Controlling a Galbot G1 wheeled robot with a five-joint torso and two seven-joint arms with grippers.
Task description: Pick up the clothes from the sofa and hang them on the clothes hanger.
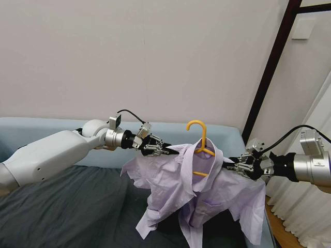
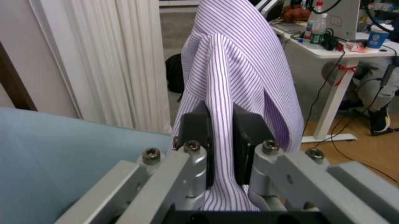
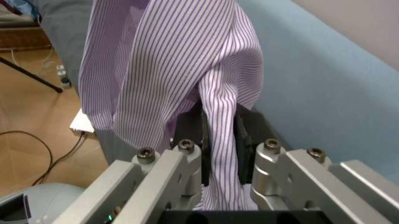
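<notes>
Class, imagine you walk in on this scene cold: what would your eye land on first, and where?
A purple striped shirt with an orange hanger in its collar hangs spread in mid-air above the sofa. The left gripper is shut on one shoulder and the right gripper on the other, holding it wide.

Shirt (image 1: 207,196): pale lilac overall in the head view; in the wrist views, fine purple stripes on a white ground. Hanger (image 1: 204,138): orange-yellow. Sofa (image 1: 31,129): light blue back, dark grey seat cover (image 1: 67,212). Left tool (image 1: 170,151) and right tool (image 1: 232,165): black pads (image 2: 194,140), silver metal links with dark bolts. Left arm (image 1: 51,152): white shell. Right arm (image 1: 310,168): silver. Wall (image 1: 155,51): plain off-white. Curtain (image 2: 112,60): white, pleated. Floor (image 3: 37,107): warm wood tone. Desk (image 2: 327,50): white.
</notes>
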